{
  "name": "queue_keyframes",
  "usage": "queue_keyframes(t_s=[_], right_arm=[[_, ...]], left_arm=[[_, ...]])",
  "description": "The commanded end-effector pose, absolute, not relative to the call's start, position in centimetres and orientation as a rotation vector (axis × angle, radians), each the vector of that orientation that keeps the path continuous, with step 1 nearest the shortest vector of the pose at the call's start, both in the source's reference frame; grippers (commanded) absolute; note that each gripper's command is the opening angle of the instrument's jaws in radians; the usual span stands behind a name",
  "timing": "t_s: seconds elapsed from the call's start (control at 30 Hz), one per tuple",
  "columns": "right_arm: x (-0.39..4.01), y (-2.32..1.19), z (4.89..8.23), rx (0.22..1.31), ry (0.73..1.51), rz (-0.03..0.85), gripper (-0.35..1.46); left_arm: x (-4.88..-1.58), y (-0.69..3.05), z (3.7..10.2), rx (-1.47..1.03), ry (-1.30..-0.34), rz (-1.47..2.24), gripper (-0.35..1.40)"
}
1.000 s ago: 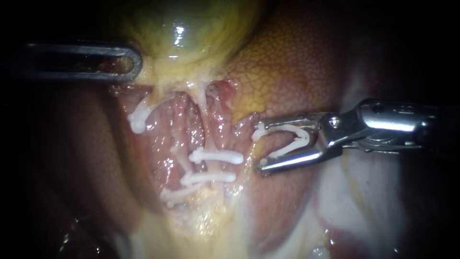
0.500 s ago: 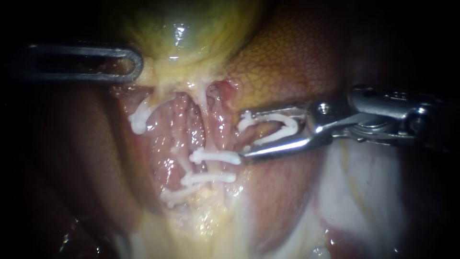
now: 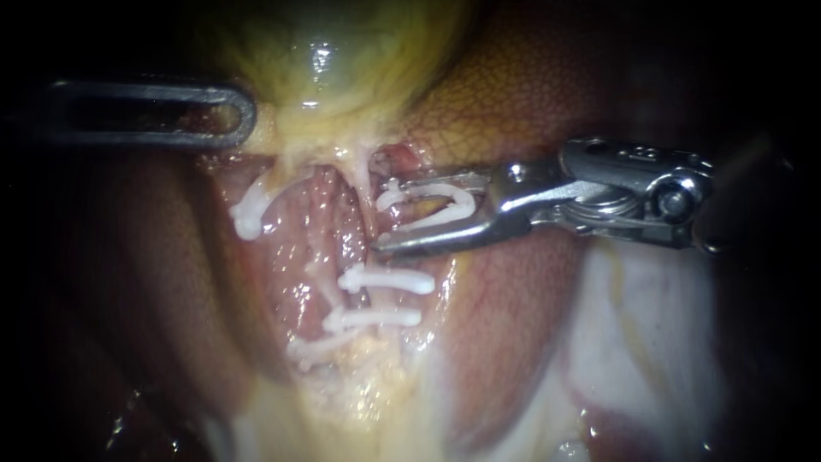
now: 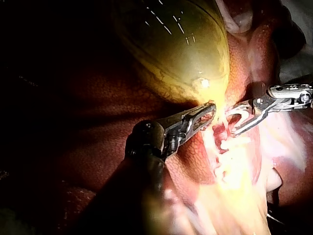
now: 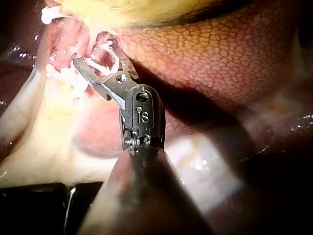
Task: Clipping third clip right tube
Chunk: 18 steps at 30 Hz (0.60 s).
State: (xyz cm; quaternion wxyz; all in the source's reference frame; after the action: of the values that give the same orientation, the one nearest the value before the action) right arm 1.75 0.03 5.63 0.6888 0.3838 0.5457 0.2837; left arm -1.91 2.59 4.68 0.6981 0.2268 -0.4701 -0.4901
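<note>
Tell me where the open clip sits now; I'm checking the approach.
Endoscope view, centre: the open clip, held by the right instrument, sits just above the upper applied clip and below the gallbladder.

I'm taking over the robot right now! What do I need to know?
Left instrument: shut on the gallbladder at its lower edge.
Right instrument: holds an unclosed clip, with its tips at the right tube, above two closed clips.
Done: the new clip is at the tube.
Left to do: check the tube sits inside the clip (I cannot tell), squeeze it shut, then release.
</note>
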Motion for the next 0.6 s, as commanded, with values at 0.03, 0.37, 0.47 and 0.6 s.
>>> queue_keyframes(t_s=[0.03,0.37,0.47,0.6], right_arm=[[1.78,0.06,5.65,0.873,1.23,0.63,0.45],[1.88,0.11,5.71,1.01,1.381,0.579,0.44],[1.88,0.11,5.7,1.046,1.42,0.547,0.41],[1.9,0.1,5.69,1.091,1.452,0.506,0.34]], left_arm=[[-1.91,2.59,4.68,0.505,-1.048,-1.093,-0.35],[-1.91,2.59,4.68,0.505,-1.048,-1.093,-0.35],[-1.92,2.59,4.68,0.505,-1.048,-1.093,-0.35],[-1.92,2.59,4.68,0.504,-1.048,-1.093,-0.35]])
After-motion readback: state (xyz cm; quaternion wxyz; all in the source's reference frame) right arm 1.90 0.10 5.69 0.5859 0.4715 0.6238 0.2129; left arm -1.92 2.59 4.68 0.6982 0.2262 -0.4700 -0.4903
